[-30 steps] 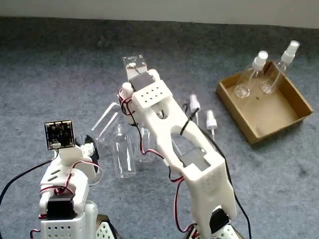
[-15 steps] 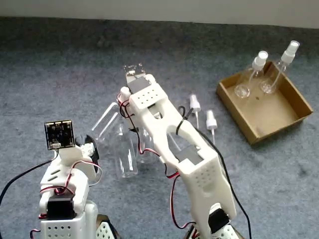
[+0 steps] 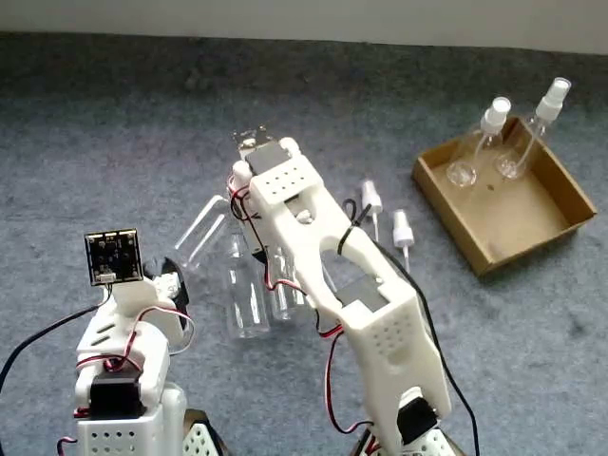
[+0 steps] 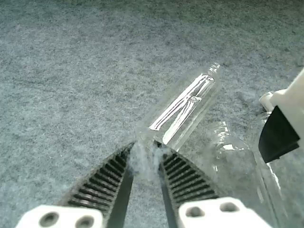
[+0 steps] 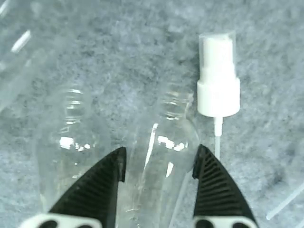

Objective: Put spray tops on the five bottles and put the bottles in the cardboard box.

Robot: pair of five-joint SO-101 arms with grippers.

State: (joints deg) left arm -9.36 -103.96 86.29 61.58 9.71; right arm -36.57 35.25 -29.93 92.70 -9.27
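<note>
Grey felt-covered table (image 3: 95,114), three capless clear bottles (image 3: 242,299), three loose spray tops (image 3: 403,228), cardboard box (image 3: 518,214)

Mottled grey carpet-like table cover (image 3: 114,123): fine pale flecks throughout.
Tan open cardboard box (image 3: 537,214), 2 o'clock in high view: plain, no pattern.
Two clear capped plastic bottles (image 3: 472,157) inside box: colourless, white tops.
Three loose white plastic spray tops (image 3: 403,226), centre: thin pale tubes.
Three clear capless plastic bottles (image 3: 242,299), 8 o'clock of centre: colourless, bright glints.
White plastic arms (image 3: 380,323): red and black wires (image 3: 332,380).
Black square board (image 3: 114,256), 9 o'clock.
Left gripper (image 4: 145,149): black ribbed fingers (image 4: 109,175), white base.
</note>
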